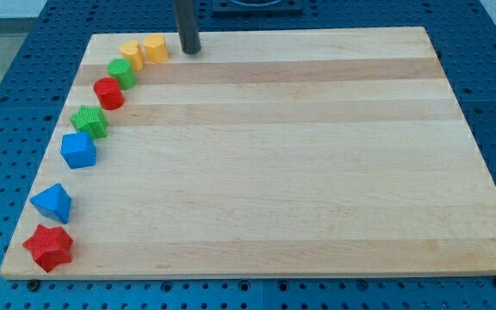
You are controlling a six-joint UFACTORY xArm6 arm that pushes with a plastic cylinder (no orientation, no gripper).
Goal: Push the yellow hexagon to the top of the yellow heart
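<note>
The yellow hexagon (155, 48) stands near the board's top-left corner. The yellow heart (132, 53) is just to its left and slightly lower, touching it or nearly so. My tip (189, 52) rests on the board a short way to the right of the hexagon, with a small gap between them. The dark rod rises from there out of the view's top.
A curved row of blocks runs down the board's left side: a green block (122, 72), a red round block (108, 93), a green star (89, 121), a blue cube (78, 150), a blue triangle (52, 203) and a red star (48, 248). The wooden board (300, 172) lies on a blue perforated table.
</note>
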